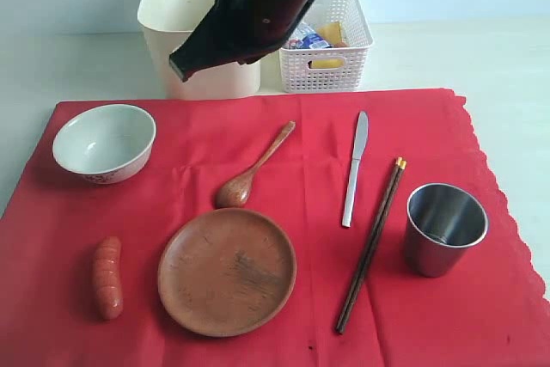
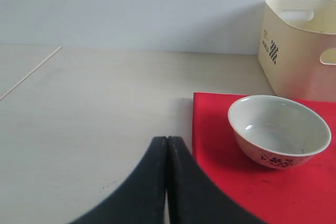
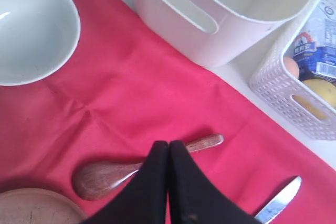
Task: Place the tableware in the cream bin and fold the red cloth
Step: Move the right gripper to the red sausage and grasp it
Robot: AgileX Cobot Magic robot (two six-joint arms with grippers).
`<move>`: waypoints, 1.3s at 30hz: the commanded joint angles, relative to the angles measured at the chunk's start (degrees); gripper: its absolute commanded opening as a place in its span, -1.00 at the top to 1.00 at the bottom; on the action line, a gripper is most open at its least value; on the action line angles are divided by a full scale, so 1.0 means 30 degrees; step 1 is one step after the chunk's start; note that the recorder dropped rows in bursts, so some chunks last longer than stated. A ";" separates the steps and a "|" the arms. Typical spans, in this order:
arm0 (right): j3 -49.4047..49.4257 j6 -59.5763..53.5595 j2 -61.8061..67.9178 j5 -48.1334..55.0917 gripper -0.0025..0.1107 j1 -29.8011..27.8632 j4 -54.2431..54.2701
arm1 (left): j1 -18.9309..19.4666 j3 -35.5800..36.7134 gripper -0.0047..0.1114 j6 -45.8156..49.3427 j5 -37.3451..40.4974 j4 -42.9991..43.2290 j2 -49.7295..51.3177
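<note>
Our left gripper (image 2: 167, 140) is closed and empty, high over the bare table just off the left corner of the cloth (image 1: 198, 139). The cloth is soft and limp. We would fold it by its corners once everything is off it.

The bowl (image 1: 103, 142) sits near that corner. It looks glazed, so we expect it to be stiff, slippery and breakable, and we would pinch its rim. The sausage (image 1: 107, 277) in front of it is food, not ours to bin.

Behind the cloth's far edge stands the bin (image 1: 206, 83), with the basket (image 1: 331, 70) just beside it.

The plate (image 1: 227, 271) lies flat. It is light wood and hard to get under, so its raised rim is the hold.

The spoon (image 1: 253, 168) lies just behind the plate. It is light and not slippery, and we would grip it across the middle of the handle. Our right gripper (image 3: 168, 145) hangs over that handle with its jaws shut on nothing, so it must open first.

The knife (image 1: 355, 169) is thin, slick metal lying low on the fabric, and we would take it at the handle. The chopsticks (image 1: 371, 247) may roll apart, so we would clamp both together at mid-length.

The cup (image 1: 444, 228) stands upright at the right. It is smooth, light steel, and we would pinch its wall over the rim.
</note>
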 commanded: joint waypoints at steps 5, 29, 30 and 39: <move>-0.0081 -0.0476 0.1271 0.0477 0.96 0.0152 0.0825 | -0.0105 0.0013 0.90 -0.0156 -0.0156 -0.0070 -0.0099; -0.0130 -0.1101 0.4285 -0.0291 0.16 0.0152 0.5633 | -0.0105 0.0013 0.90 -0.0156 -0.0156 -0.0070 -0.0099; -0.0130 -0.1645 0.4212 -0.0405 0.16 0.0152 0.6450 | -0.0105 0.0013 0.90 -0.0156 -0.0156 -0.0070 -0.0099; -0.0130 -0.8361 0.4192 -0.0461 0.16 0.0798 1.3119 | -0.0105 0.0013 0.90 -0.0156 -0.0156 -0.0070 -0.0099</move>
